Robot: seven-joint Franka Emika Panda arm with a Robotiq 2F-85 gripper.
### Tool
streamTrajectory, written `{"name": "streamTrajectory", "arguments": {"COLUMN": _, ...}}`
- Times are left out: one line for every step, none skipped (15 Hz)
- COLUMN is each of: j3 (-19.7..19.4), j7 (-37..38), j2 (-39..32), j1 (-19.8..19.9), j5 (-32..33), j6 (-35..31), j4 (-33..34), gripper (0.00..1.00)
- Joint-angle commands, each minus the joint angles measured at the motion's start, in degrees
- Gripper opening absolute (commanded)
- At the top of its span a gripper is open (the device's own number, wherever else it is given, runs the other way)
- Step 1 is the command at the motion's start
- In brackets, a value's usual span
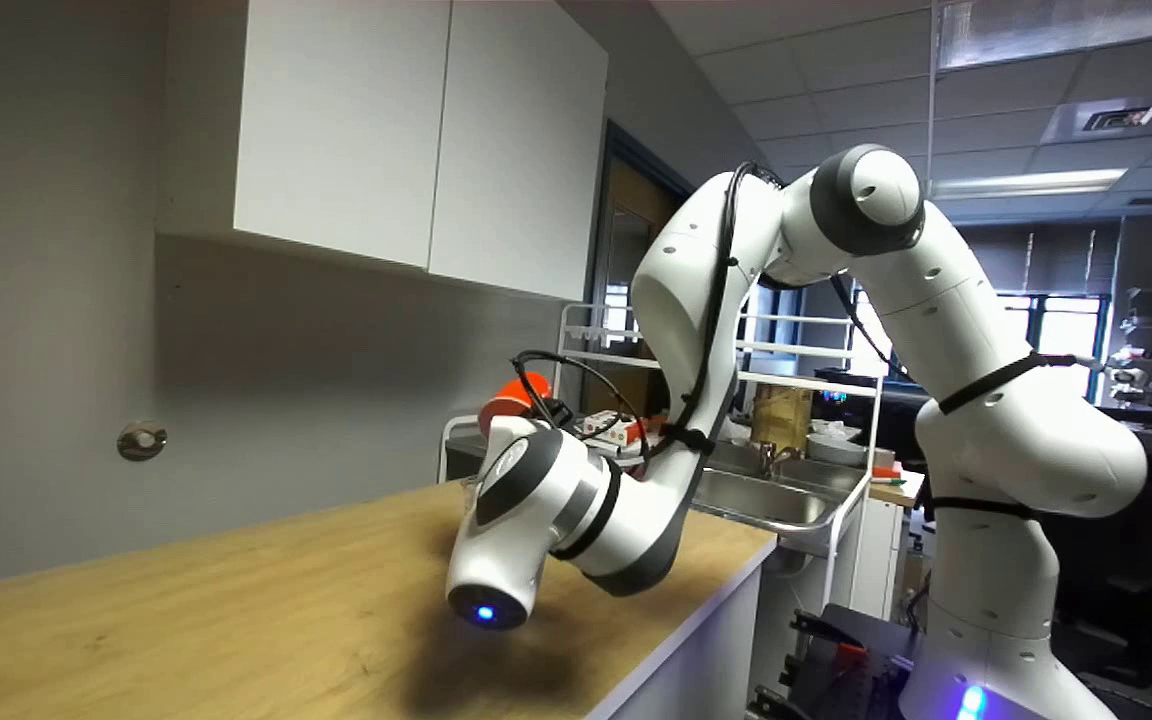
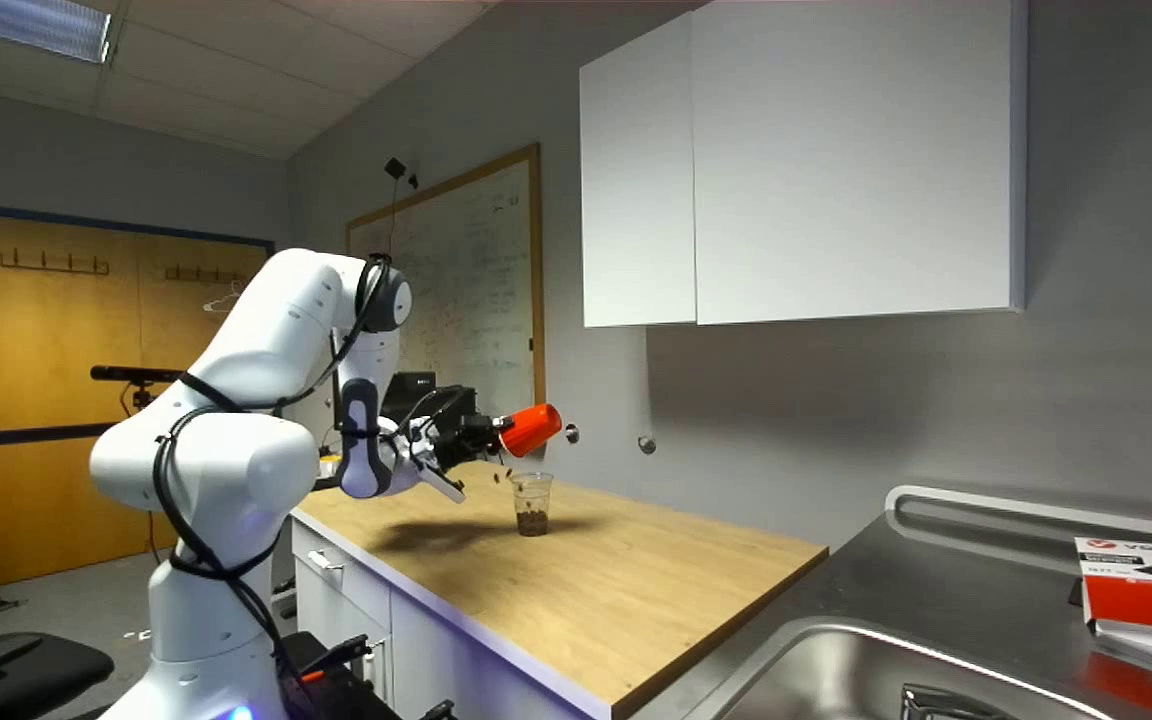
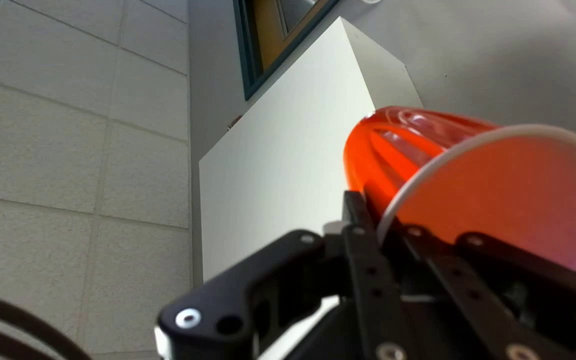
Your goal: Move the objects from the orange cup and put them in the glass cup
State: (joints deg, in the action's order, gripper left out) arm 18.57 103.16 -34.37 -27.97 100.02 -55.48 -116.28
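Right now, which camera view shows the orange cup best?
The wrist view: the orange cup looks largest there, if slightly cropped, and you see into its mouth. Both exterior views show it smaller; in an exterior view the arm's wrist partly hides it.

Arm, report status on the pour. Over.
Gripper shut on tipped orange cup. Dark bits in glass cup, more in midair near its rim. No obstruction seen between cups.

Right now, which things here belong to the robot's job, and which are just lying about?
For the job:
gripper
orange cup, tipped in its grip
dark pieces
glass cup

Not the job:
red-and-white box
sink
whiteboard
wall cupboard
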Motion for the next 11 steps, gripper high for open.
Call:
{"name": "streamTrajectory", "arguments": {"j3": 0.7, "j7": 1.2, "j2": -2.0, "j1": 0.0, "j5": 0.3, "j6": 2.2, "j4": 1.4, "gripper": 0.05}}
{"name": "streamTrajectory", "arguments": {"j3": 0.7, "j7": 1.3, "j2": -2.3, "j1": -0.1, "j5": 0.3, "j6": 2.4, "j4": 1.6, "gripper": 0.05}}
{"name": "streamTrajectory", "arguments": {"j3": 0.7, "j7": 1.3, "j2": -2.6, "j1": 0.0, "j5": 0.3, "j6": 2.5, "j4": 1.8, "gripper": 0.05}}
{"name": "streamTrajectory", "arguments": {"j3": 0.7, "j7": 1.1, "j2": -2.7, "j1": 0.0, "j5": 0.1, "j6": 2.7, "j4": 1.9, "gripper": 0.04}}
{"name": "streamTrajectory", "arguments": {"j3": 0.8, "j7": 1.2, "j2": -2.8, "j1": 0.0, "j5": 0.0, "j6": 2.9, "j4": 2.1, "gripper": 0.04}}
{"name": "streamTrajectory", "arguments": {"j3": 0.8, "j7": 1.0, "j2": -2.9, "j1": 0.0, "j5": 0.1, "j6": 3.2, "j4": 2.2, "gripper": 0.04}}
{"name": "streamTrajectory", "arguments": {"j3": 0.9, "j7": 1.0, "j2": -2.9, "j1": -0.1, "j5": 0.0, "j6": 3.4, "j4": 2.3, "gripper": 0.04}}
{"name": "streamTrajectory", "arguments": {"j3": 0.9, "j7": 0.8, "j2": -2.8, "j1": -0.1, "j5": 0.1, "j6": 3.5, "j4": 2.3, "gripper": 0.04}}
{"name": "streamTrajectory", "arguments": {"j3": 1.1, "j7": 0.8, "j2": -2.6, "j1": -0.2, "j5": 0.0, "j6": 3.6, "j4": 2.4, "gripper": 0.04}}
{"name": "streamTrajectory", "arguments": {"j3": 1.2, "j7": 0.7, "j2": -2.5, "j1": -0.2, "j5": 0.0, "j6": 3.7, "j4": 2.4, "gripper": 0.04}}
{"name": "streamTrajectory", "arguments": {"j3": 1.4, "j7": 0.9, "j2": -2.3, "j1": -0.2, "j5": -0.2, "j6": 3.7, "j4": 2.5, "gripper": 0.05}}
